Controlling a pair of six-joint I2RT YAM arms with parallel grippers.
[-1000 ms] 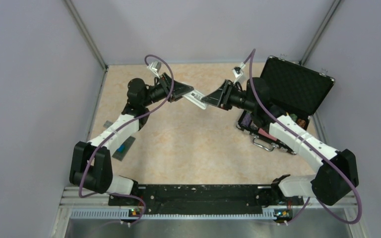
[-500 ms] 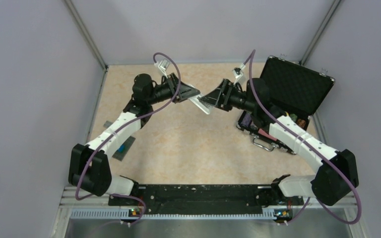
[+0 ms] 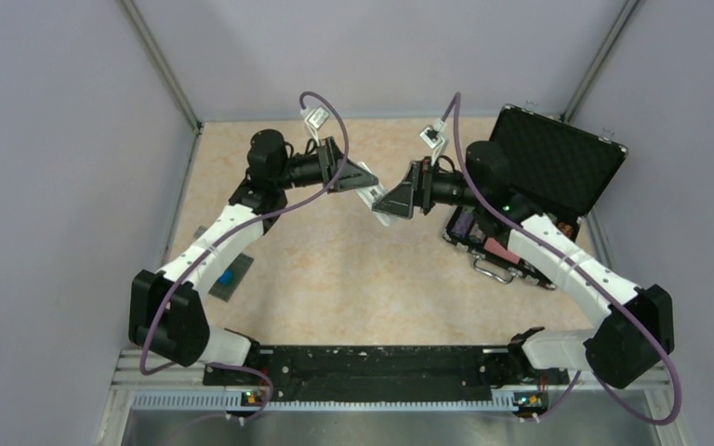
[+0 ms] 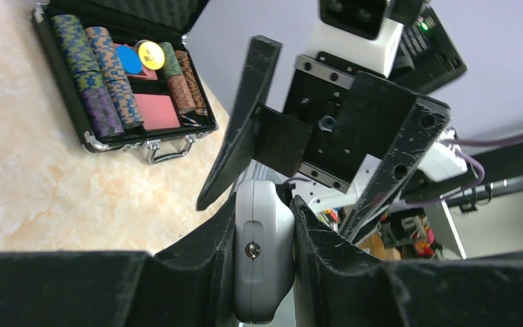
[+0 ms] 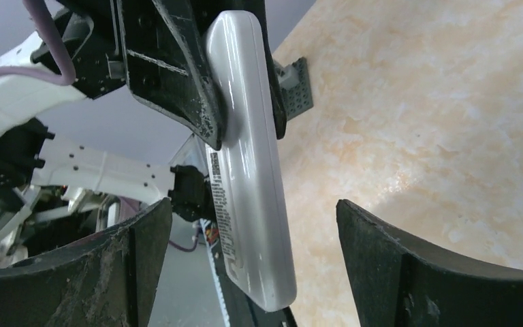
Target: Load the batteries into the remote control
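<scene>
While open, black case [image 3: 558, 167] with chip stacks [image 4: 99, 75]

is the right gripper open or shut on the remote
Open: on the right gripper, fingers are spread wide, the remote control between them with a gap each side.

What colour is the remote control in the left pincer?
The remote control is glossy white, clearest in the right wrist view.

Left end effector [image 4: 264, 216] clamped, right [image 5: 248, 208] spread.
</scene>
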